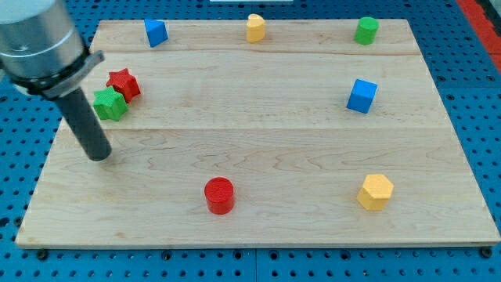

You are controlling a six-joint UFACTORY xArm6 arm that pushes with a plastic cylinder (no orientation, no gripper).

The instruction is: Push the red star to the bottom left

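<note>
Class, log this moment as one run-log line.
task: red star to bottom left | tip: below stars, touching neither | red star: touching green star, upper left | state: push not begun

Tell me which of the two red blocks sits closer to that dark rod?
The red star, touching the green star near the view's left edge. My tip rests just below that pair; the red cylinder stands farther off, toward the view's bottom.

Your arm enters from the upper left corner of the frame, its grey cylindrical body filling that corner. From it the straight dark rod runs down and slightly toward the frame's right, tilted a little off vertical. My tip (pixel 99 156) sits at the left side of the frame, about mid-height.
</note>
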